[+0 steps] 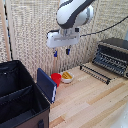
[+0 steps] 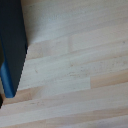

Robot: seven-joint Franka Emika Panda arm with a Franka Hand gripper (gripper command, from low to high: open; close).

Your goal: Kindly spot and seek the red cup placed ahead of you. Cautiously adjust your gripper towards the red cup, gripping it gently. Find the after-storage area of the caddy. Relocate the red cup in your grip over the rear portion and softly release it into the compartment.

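Gripper (image 1: 61, 52) hung empty, fingers apart | red cup (image 1: 56, 79) beside caddy (image 1: 22, 95), exterior view only | wrist view: caddy (image 2: 11, 47) edge, bare wooden table (image 2: 75, 65)

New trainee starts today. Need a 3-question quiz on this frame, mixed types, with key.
1. True or false: the gripper already holds the red cup.
2. Which item sits right beside the red cup? A) toaster oven B) white bowl C) caddy divider
3. Fill in: the gripper hangs ___ the table, jaws empty.

Key
1. False. The cup stands on the table, partly hidden behind the blue book beside the caddy.
2. B, the white bowl. The toaster oven is on the exterior view's right.
3. above
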